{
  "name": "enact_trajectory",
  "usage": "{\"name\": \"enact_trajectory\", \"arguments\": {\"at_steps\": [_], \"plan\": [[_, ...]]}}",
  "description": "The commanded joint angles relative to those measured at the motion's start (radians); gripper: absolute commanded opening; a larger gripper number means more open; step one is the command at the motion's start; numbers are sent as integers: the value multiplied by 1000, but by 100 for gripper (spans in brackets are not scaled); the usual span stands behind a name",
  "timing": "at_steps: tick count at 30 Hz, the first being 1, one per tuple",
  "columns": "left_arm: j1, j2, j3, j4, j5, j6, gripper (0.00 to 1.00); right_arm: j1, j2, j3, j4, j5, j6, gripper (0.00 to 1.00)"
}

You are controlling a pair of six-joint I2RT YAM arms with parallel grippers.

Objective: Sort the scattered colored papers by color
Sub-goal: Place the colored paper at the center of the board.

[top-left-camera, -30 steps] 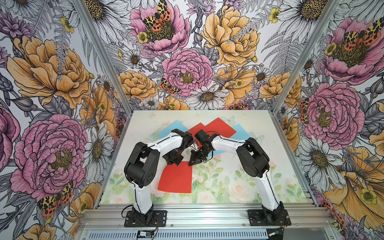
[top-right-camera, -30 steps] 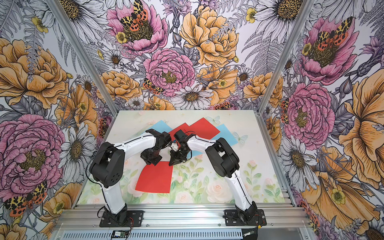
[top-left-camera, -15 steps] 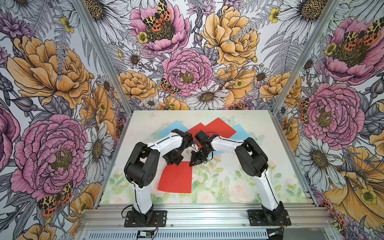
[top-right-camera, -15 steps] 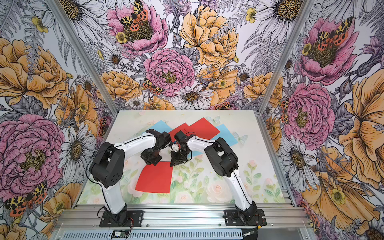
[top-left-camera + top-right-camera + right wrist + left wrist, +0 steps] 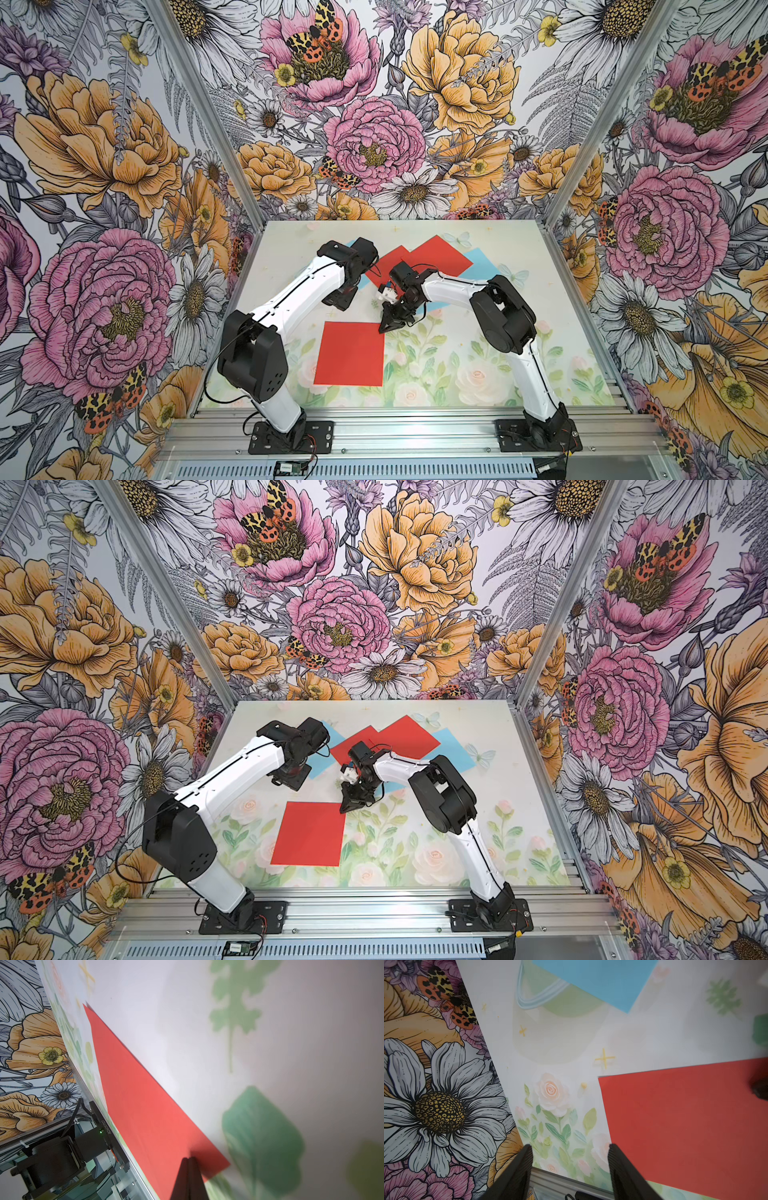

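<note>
Colored papers (image 5: pixel 440 257), red and blue, overlap at the back of the surface (image 5: pixel 478 374). In both top views we see one red sheet (image 5: pixel 350 353) (image 5: pixel 309 833) alone nearer the front, with the right gripper (image 5: pixel 384 328) at its far corner. In the left wrist view, our left gripper (image 5: pixel 570 1147) stands wide and empty over that sheet's edge. In the right wrist view, the right gripper's jaws are pressed together on the red corner.

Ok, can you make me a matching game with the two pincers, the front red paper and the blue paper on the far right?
1 left pincer
2 right pincer
3 front red paper
4 far-right blue paper

A shut
B apart from other papers
C open
D partly under a back red paper

Pairs: 1-C, 2-A, 3-B, 4-D
</note>
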Motion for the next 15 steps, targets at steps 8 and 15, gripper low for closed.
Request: {"name": "enact_trajectory", "arguments": {"at_steps": [8, 15], "plan": [[239, -202, -271, 611, 671, -346, 66, -30, -139, 38, -52, 156, 19, 18], [203, -61, -242, 682, 686, -394, 64, -138, -149, 166, -107, 213, -40, 29]]}}
